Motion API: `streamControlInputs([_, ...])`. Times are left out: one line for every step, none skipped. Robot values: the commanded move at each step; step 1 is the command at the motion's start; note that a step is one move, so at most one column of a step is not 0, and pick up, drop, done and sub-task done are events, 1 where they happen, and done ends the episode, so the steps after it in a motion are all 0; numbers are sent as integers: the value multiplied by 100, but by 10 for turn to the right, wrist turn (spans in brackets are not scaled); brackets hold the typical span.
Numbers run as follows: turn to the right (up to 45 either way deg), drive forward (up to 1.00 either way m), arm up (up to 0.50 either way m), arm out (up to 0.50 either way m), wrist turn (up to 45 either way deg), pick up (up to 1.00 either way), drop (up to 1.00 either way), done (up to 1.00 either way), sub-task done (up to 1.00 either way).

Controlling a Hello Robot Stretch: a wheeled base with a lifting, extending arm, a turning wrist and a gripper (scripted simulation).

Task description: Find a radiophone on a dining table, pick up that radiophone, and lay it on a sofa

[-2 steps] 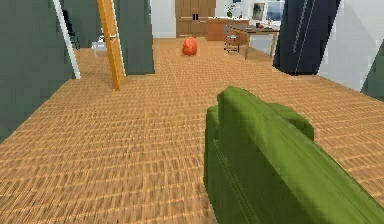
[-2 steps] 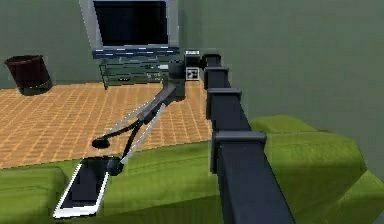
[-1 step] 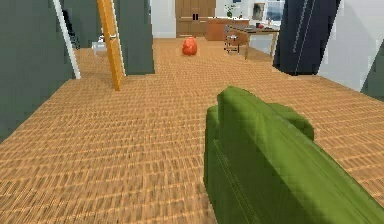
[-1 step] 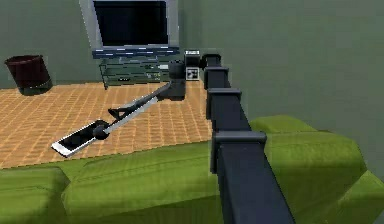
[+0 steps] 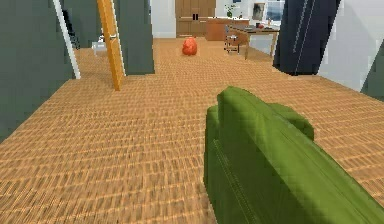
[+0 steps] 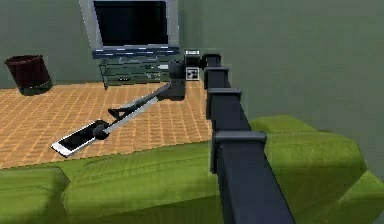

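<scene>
In the arm side view the dark arm bar (image 6: 232, 120) rises from the bottom edge to the gripper (image 6: 112, 124), whose thin fingers slant down toward the left. A flat white and dark handset, the radiophone (image 6: 80, 141), hangs at the fingers' far end, clear of the floor, so the gripper holds it. It hangs just beyond the green sofa (image 6: 150, 180), which spans the bottom of that view. The same green sofa (image 5: 270, 160) sits at the forward view's lower right. A dining table (image 5: 255, 33) stands far back.
A television (image 6: 130, 25) on a low stand (image 6: 135, 70) faces the sofa, with a dark red bin (image 6: 28, 72) to its left. Ahead, wood floor runs to an orange door (image 5: 110, 40), a red-orange round thing (image 5: 189, 46), a chair (image 5: 232, 42) and dark walls.
</scene>
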Motion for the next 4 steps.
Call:
streamControlInputs([0, 0, -50, 0, 0, 0, 0, 0, 0])
streamControlInputs([0, 0, 0, 0, 0, 0, 100, 0, 0])
streamControlInputs([0, 0, 0, -10, 0, 0, 0, 0, 0])
streamControlInputs([0, 0, 0, 0, 0, 0, 0, 100, 0])
